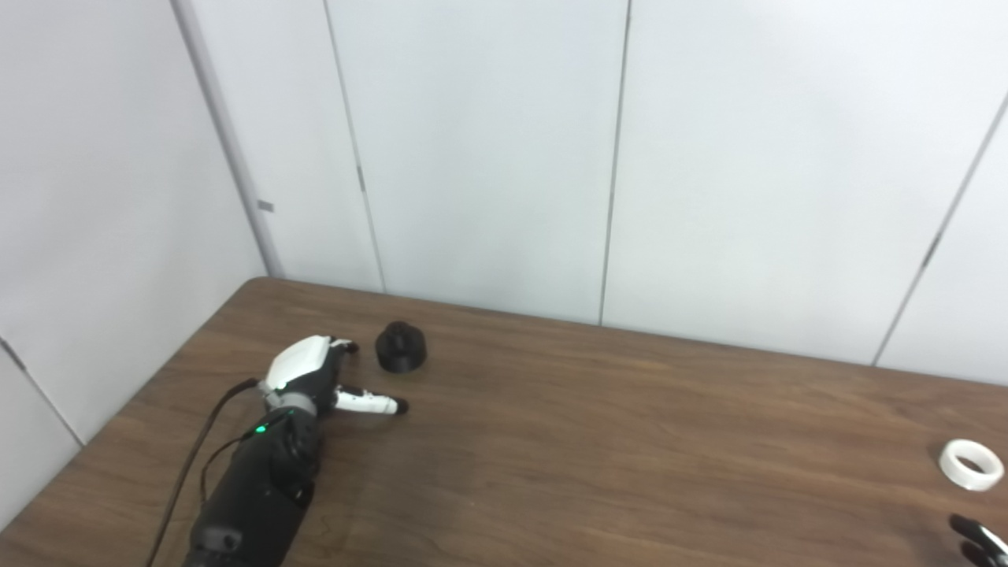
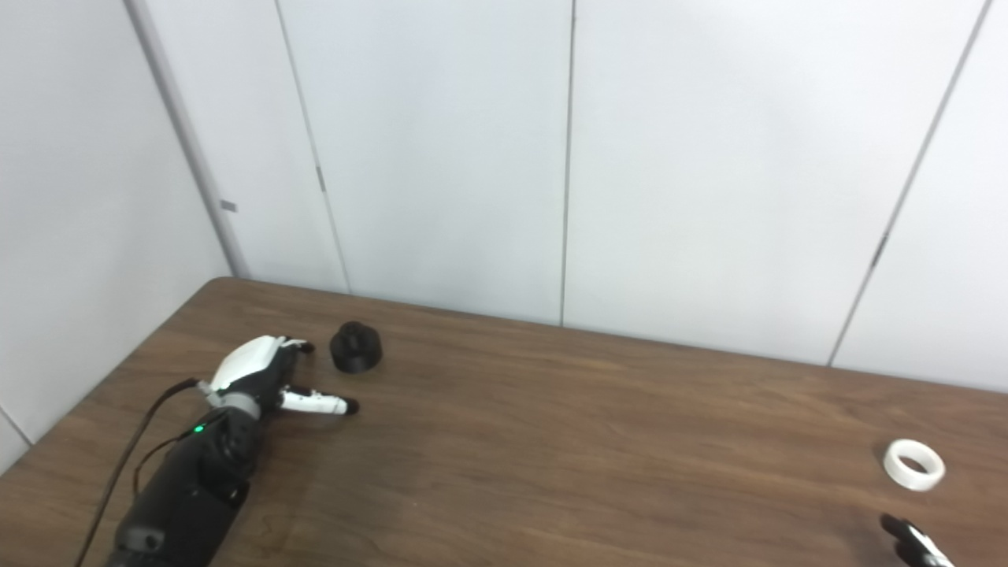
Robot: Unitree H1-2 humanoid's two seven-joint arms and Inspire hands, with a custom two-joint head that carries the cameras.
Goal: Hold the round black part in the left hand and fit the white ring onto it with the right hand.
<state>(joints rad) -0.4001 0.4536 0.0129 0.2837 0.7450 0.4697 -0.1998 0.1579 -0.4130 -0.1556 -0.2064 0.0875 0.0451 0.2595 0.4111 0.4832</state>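
Brown wooden table (image 1: 598, 441), white panelled wall (image 1: 488, 150) behind it. Left hand (image 1: 311, 376) sits low over the table at the far-left area, arm coming in from the bottom-left with a black forearm (image 1: 260, 488), green light on the wrist, and a black cable (image 1: 193, 457) trailing off it. Left hand holds nothing; thumb sticks out toward 3 o'clock, the fingers (image 1: 342, 346) curl forward toward 1 o'clock, spread apart from the thumb, so the hand is open. Black part (image 1: 401, 346) is round, with a raised knob on top, standing on the table just beside the left hand at its 2 o'clock; a small gap is visible between fingertips and part, not touching. White ring (image 1: 971, 464) lies flat on the table far off at the right edge, well apart from the black part, roughly at its 4 o'clock. Right hand (image 2: 913, 542) barely in view at the bottom-right corner, only a dark fingertip with some white showing, near the ring at its 6 o'clock, not touching it. Can't tell whether the right hand is spread or closed; too little of it shows.
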